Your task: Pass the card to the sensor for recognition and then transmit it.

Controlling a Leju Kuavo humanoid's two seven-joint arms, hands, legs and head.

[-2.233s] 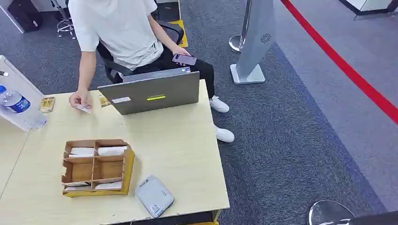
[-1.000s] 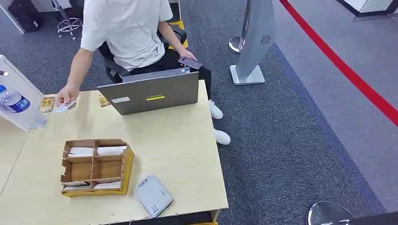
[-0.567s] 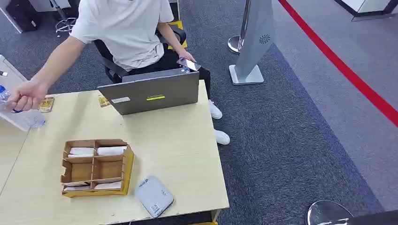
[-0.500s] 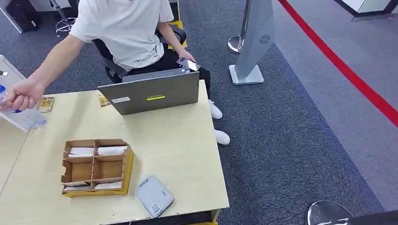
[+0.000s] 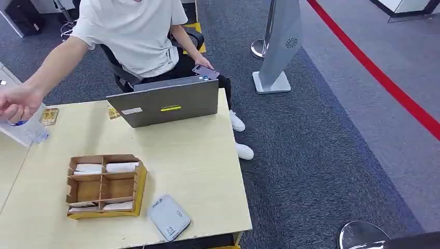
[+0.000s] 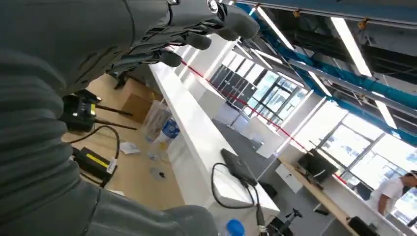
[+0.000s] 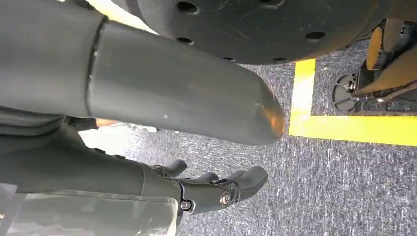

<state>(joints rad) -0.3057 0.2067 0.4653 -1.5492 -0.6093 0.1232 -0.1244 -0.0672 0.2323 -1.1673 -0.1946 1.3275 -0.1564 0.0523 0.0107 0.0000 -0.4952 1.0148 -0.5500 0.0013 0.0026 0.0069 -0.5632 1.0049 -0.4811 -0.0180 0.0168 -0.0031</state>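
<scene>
Head view: person's hand [image 5: 18, 104] has swung from the far-left part of the surface [image 5: 197, 161], where it pinched a small card, out past the left edge to the water bottle [image 5: 28, 127]; whether the card is still in it cannot be told; white cards [image 5: 106, 167] lie in the far compartments of the cardboard tray [image 5: 104, 184]; grey sensor [image 5: 168, 217] at the near edge, just right of the tray, untouched; laptop [image 5: 166, 101] at the far edge; judgement: no card has reached the sensor yet.

Left wrist view: left hand [image 6: 192, 29] raised, fingers loosely curled, grasping nothing.

Right wrist view: right hand [image 7: 216, 189] hangs over the carpet, fingers bent, empty.
</scene>
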